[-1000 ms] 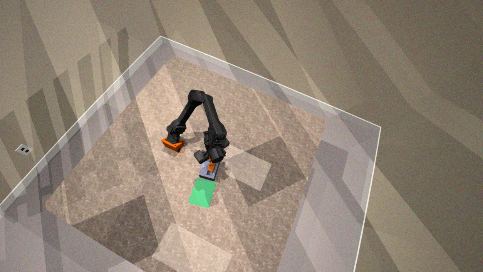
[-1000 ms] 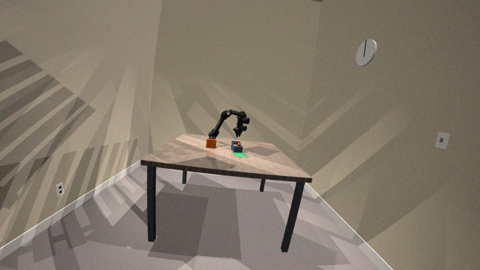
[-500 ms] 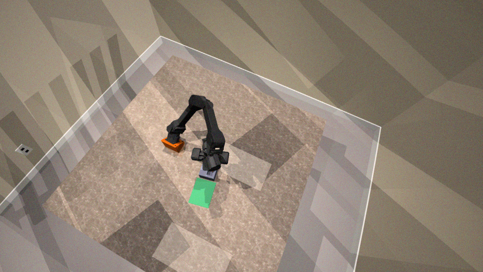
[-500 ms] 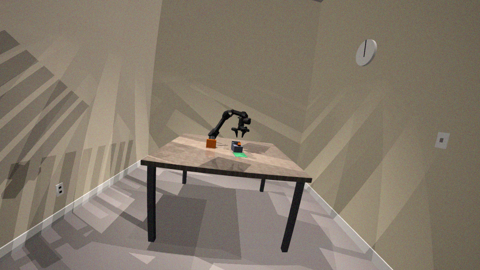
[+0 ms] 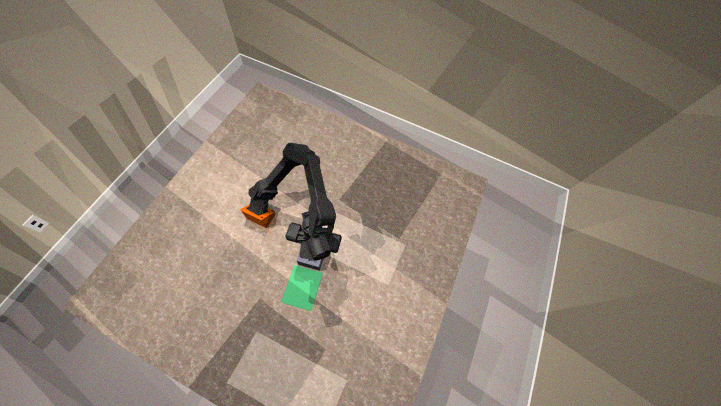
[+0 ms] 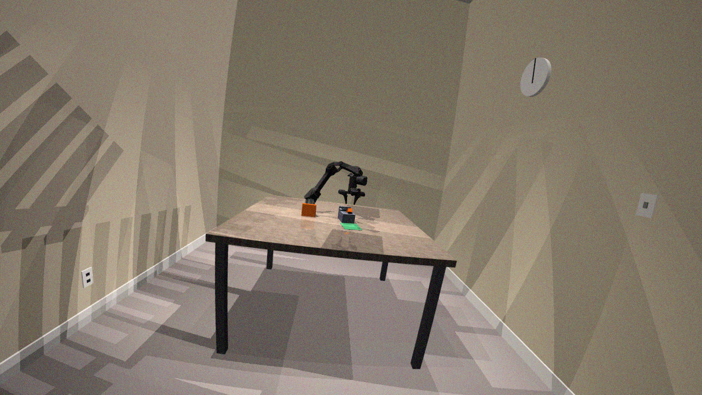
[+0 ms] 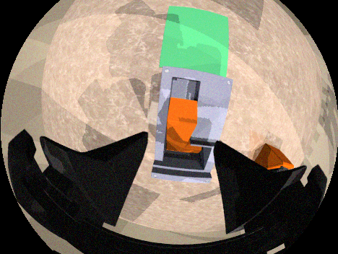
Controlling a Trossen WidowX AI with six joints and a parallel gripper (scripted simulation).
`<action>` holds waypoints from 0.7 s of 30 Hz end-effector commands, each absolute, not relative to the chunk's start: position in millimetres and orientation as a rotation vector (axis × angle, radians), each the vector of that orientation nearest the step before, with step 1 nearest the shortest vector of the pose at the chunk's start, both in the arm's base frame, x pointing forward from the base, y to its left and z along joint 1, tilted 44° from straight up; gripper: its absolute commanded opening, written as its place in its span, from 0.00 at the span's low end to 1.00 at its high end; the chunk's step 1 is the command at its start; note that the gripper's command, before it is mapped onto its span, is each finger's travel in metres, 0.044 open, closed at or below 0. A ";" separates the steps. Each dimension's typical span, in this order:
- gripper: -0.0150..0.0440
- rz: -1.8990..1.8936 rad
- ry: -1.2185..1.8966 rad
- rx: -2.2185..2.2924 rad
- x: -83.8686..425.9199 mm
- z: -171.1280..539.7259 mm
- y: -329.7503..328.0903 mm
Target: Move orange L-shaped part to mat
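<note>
The orange L-shaped part lies tilted in the grey tray. Its end toward the mat is raised above the tray top, and bare pocket shows beyond that end. Its L-shaped end sits low in the pocket. The arm hides the part in the top view. My gripper is open and empty above the tray. In the wrist view its fingers stand apart to the left and right of the part. The green mat lies beside the tray's far end and bears nothing.
The orange arm base stands on the table, off to one side of the tray. Shadows and light patches fall across the table and mat.
</note>
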State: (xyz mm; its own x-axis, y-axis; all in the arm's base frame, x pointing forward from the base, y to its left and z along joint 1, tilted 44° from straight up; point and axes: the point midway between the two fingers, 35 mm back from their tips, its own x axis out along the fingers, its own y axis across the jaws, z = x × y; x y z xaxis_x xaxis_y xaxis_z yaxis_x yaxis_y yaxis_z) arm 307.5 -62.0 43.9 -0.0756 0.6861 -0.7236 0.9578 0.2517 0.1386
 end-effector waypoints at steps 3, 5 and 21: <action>0.73 -0.500 1.830 1.511 306.7 37.2 -54.3; 0.73 -0.500 1.830 1.511 306.7 35.5 -52.7; 0.73 -0.499 1.830 1.511 305.5 16.7 -34.9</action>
State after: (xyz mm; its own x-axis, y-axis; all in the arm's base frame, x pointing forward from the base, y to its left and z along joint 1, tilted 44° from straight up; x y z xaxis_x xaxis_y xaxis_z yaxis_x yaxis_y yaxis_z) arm 306.6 -40.5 21.3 -0.0724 0.6853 -0.7246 0.9583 0.2491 0.1398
